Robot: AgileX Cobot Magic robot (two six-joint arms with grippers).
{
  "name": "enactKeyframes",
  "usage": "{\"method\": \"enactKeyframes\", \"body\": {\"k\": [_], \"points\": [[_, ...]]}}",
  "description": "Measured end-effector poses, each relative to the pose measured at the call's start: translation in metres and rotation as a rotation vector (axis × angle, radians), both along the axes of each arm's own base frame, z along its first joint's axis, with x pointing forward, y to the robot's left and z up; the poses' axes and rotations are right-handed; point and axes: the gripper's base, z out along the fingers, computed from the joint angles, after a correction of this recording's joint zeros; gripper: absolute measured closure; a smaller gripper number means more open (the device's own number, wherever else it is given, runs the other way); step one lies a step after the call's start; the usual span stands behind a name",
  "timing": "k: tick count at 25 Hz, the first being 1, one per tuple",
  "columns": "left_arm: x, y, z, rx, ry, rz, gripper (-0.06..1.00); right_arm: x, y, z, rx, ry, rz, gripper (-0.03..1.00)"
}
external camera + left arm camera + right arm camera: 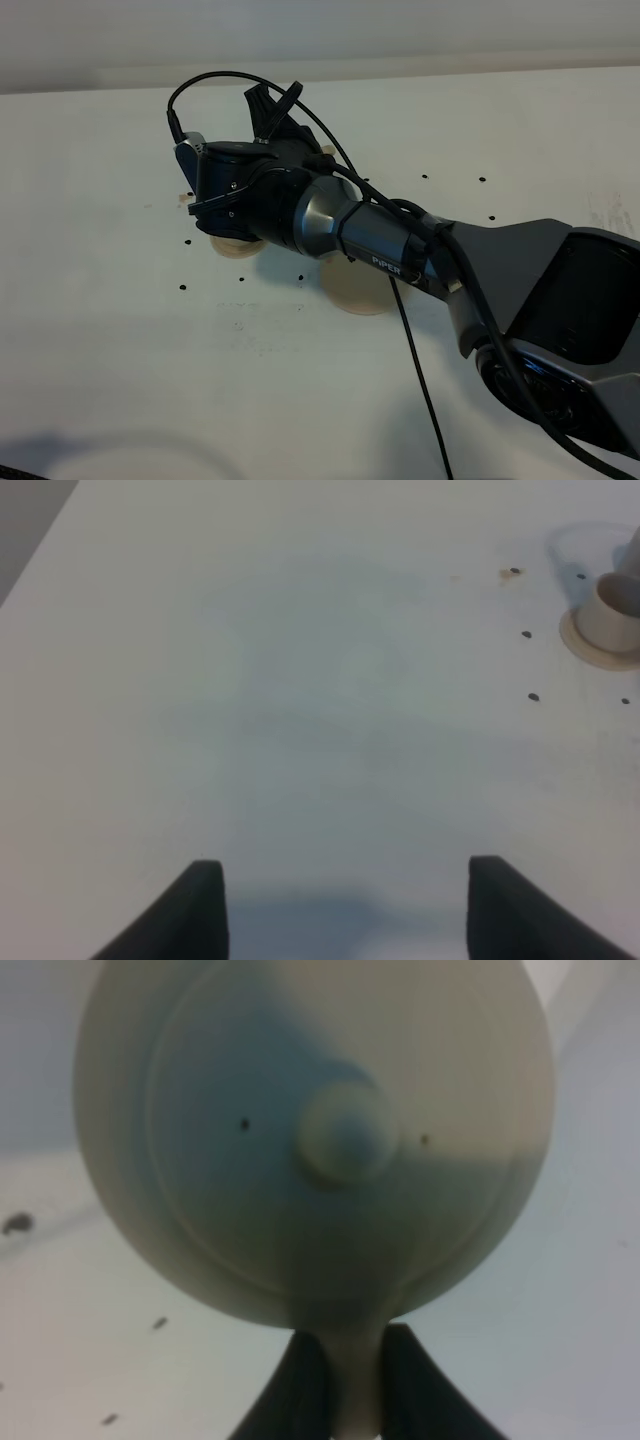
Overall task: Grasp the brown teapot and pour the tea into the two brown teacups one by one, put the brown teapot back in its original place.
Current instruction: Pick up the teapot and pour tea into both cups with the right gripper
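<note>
— High camera?
— Right arm [380, 245] lies across the table [100, 350]; it hides most of the teapot.
— Left wrist?
— Left gripper [345, 910] half open, holding nothing; a teacup [610, 615] well apart.
— Right wrist?
— Right gripper [352, 1370] clamps the brown teapot [200, 1160] by its handle.

Exterior high overlooks table [100, 330]; right wrist close above brown teapot [320, 1140]; left wrist higher.

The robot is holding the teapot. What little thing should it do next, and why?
Probably tip the brown teapot gently toward the teacup. The right gripper is shut on the pot's handle, and that arm reaches right over the cup's saucer, so pouring looks like the sensible next step.
</note>
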Motion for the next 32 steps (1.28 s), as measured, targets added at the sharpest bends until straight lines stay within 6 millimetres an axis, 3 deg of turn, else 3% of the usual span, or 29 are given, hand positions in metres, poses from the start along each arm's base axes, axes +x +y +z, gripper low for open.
{"method": "enactKeyframes", "body": {"k": [32], "points": [[0.0, 0.0, 0.0, 0.0, 0.0, 0.0, 0.45, 0.0, 0.008, -0.005, -0.168, -0.071, 0.123, 0.87]]}}
